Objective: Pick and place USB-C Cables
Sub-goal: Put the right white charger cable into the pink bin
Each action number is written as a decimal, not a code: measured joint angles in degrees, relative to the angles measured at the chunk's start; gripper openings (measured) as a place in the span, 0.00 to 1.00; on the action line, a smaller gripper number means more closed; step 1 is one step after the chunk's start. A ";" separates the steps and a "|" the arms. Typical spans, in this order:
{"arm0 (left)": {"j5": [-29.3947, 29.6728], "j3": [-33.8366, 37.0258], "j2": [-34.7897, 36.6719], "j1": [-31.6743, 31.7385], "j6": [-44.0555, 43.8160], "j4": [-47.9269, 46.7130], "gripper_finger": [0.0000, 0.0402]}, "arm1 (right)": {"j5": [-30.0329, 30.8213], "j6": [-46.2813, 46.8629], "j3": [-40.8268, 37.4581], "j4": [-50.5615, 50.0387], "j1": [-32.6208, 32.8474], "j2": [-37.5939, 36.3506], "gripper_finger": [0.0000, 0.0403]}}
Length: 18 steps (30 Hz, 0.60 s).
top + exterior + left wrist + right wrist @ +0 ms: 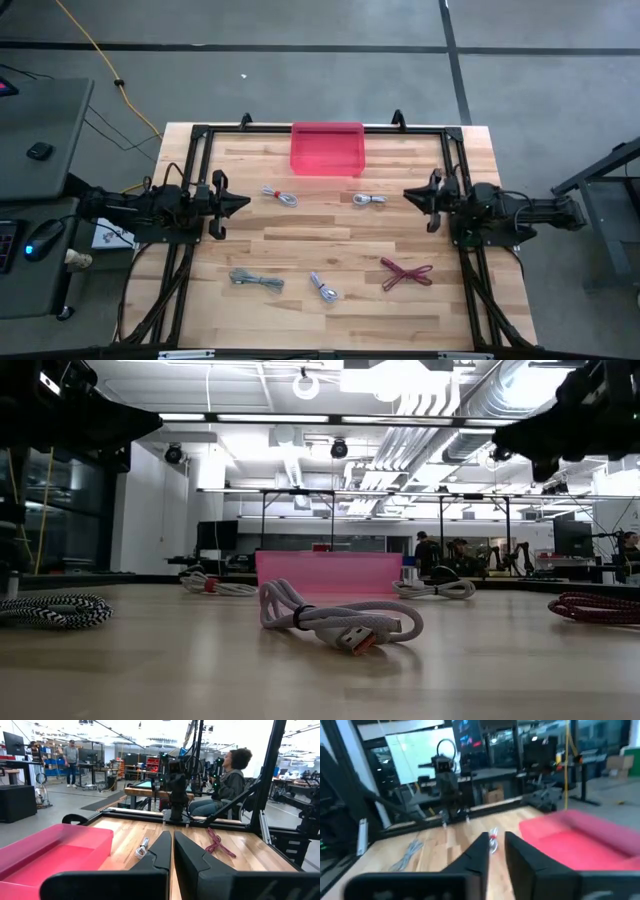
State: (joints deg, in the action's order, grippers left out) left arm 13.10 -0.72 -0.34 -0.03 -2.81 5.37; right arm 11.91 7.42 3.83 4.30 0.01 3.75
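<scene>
Both my arms sit out at the table's side edges. My left gripper hovers at the left edge, fingers fully together, nothing held; my right gripper mirrors it at the right edge, nearly closed and empty. From above I count all five USB-C Cables on the wooden table: a white cable just near-left of the pink bin, a second white cable just near-right of it, a grey cable near-left, a pale cable near-centre, and the dark red cable near-right. The bin stands at the far edge, centre. The low view adds what the top view lacks: the pale cable's plug, with an orange tip, points at the camera, and the grey one shows a black-and-white braid. My left wrist view catches the dark red cable and one white cable beyond my fingers, plus a seated person past the table. No legible writing anywhere.
</scene>
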 joint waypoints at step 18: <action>-0.01 0.00 -0.01 0.00 1.06 0.02 0.00 | 14.57 -20.40 31.19 -15.45 -0.54 21.82 0.45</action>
State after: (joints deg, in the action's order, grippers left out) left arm 13.09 -0.72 -0.35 -0.03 -1.75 5.38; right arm 26.48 -12.98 35.02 -11.15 -0.53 25.56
